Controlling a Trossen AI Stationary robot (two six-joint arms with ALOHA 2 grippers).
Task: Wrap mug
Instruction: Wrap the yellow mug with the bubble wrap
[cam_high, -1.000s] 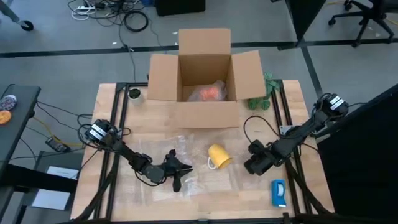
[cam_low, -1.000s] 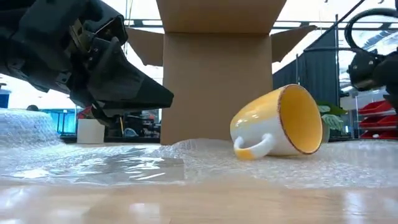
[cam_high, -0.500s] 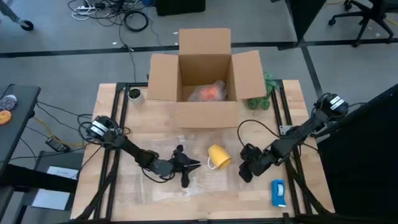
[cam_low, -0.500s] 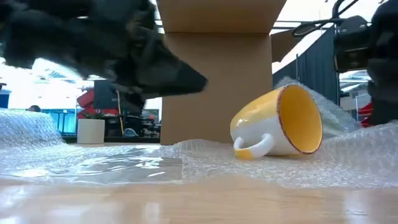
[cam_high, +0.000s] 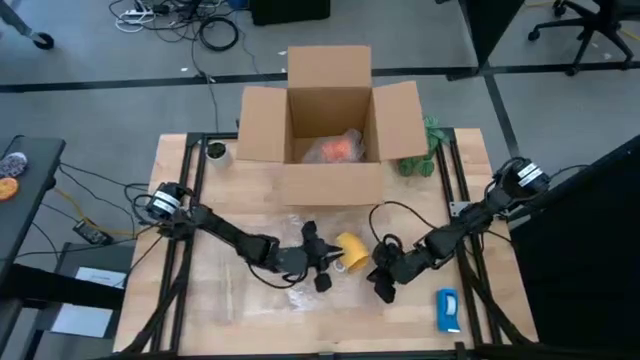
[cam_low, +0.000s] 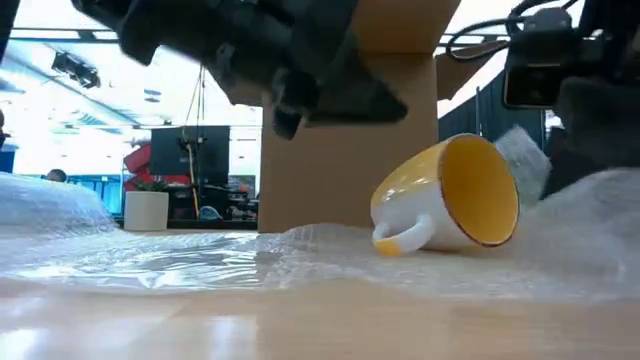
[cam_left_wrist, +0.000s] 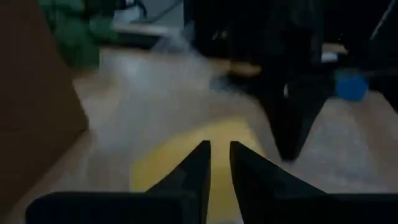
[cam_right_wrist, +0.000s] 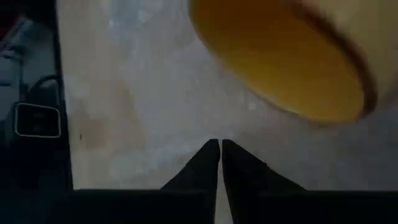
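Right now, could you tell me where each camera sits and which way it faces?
High: overhead, angled down on table, box, both arms.
Low: table height, level across bubble wrap to mug; arms come in above.
Left wrist: past its near-shut fingers at mug.
Right wrist: past its shut fingers at mug's mouth.
All share the mug.

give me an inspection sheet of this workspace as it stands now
surface: wooden table, bubble wrap spread across the front
job's things: mug on its side on the wrap
clutter: open cardboard box, blue-and-white object, green plant
grippers: left gripper and right gripper flank the mug, fingers pinched nearly shut
cables: cable loops on right arm; cords on the floor beyond
surroundings: office chair, shelving
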